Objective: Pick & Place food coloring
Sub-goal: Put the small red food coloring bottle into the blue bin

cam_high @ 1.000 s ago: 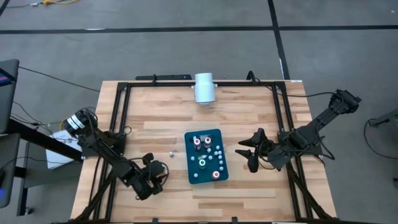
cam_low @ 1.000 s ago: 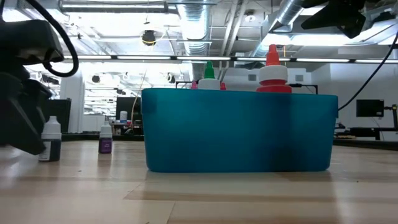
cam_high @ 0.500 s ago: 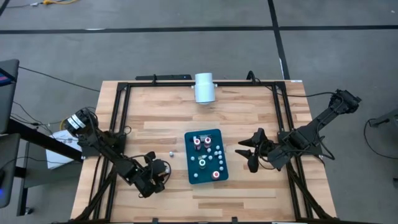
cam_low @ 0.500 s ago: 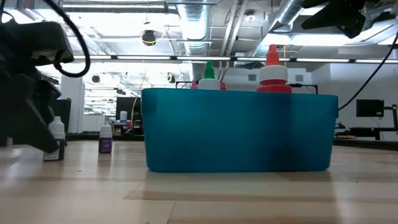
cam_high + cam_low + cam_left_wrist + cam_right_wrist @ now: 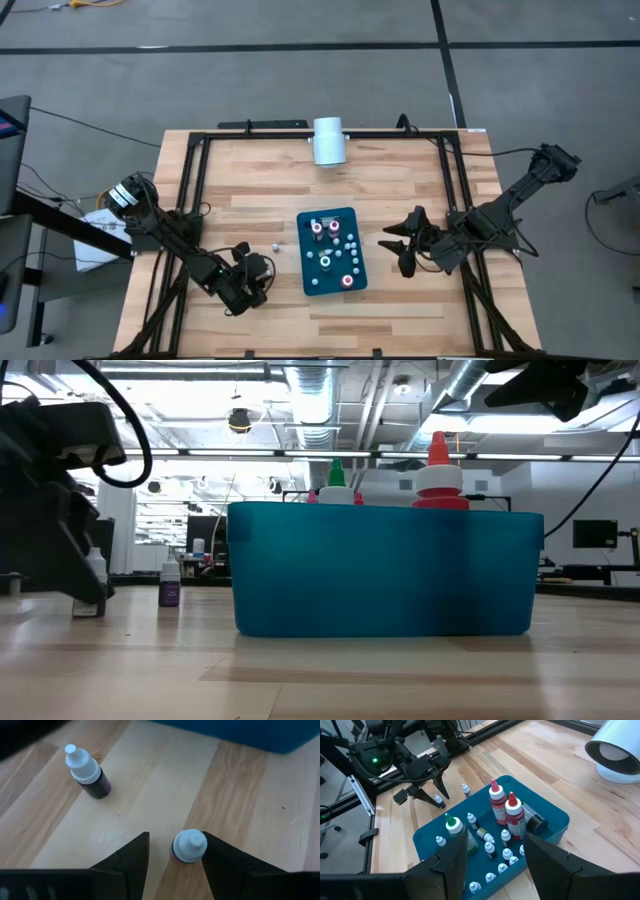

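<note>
The food coloring shows as several tiny bottles, some red- or green-topped, standing in a teal tray [image 5: 309,283] [image 5: 380,570] [image 5: 555,817]. Two small bottles stand on the wood left of the tray. A purple one [image 5: 89,774] [image 5: 169,585] [image 5: 276,244] stands free. A white-capped one [image 5: 189,846] [image 5: 97,585] stands upright between the fingers of my open left gripper [image 5: 175,840] [image 5: 255,272]. My right gripper [image 5: 403,246] [image 5: 495,847] is open and waits right of the tray. My left gripper comes down slanting from the table's left, with a finger on either side of the white-capped bottle. The bottle's cap [image 5: 192,842] lies close against one finger [image 5: 215,857]. I cannot tell whether they touch. The bottle stands on the table.
A large white cylinder [image 5: 329,140] [image 5: 617,752] lies at the table's far edge. A black frame [image 5: 190,190] runs around the tabletop. Bare wood lies between the tray and the near edge.
My left gripper has moved a little toward the table's right, closing in on the white-capped bottle, which now stands between its fingers. In the low view it now hides part of that bottle. The right arm has kept still.
</note>
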`<state>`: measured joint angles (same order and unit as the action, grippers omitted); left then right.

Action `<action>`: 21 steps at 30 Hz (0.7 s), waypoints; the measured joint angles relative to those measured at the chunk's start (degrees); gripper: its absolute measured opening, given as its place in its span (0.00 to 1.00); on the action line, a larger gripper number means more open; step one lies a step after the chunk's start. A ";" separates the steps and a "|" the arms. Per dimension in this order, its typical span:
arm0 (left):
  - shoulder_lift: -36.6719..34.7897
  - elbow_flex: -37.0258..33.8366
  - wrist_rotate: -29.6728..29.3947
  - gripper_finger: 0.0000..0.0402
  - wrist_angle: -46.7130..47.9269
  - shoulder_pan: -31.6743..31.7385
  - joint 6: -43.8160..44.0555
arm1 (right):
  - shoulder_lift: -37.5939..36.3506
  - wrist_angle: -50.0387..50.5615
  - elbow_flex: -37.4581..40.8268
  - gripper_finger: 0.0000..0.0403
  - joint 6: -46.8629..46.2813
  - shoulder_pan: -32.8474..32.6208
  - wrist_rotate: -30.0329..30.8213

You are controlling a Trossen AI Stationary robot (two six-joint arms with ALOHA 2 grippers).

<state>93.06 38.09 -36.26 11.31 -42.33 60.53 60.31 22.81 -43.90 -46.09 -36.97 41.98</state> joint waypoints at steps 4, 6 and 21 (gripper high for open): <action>0.00 0.00 -0.20 0.41 -0.03 0.00 0.14 | 0.00 0.02 0.00 0.45 0.00 0.02 0.00; -0.01 0.00 -0.22 0.41 -0.05 0.00 0.17 | 0.00 0.02 0.00 0.45 0.02 0.02 0.00; -0.02 0.00 2.85 0.41 -0.07 0.00 1.73 | 0.00 0.02 0.00 0.45 0.02 0.00 -0.20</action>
<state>93.03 38.09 -33.42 11.25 -42.33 62.26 60.31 22.83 -43.90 -46.06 -36.97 41.78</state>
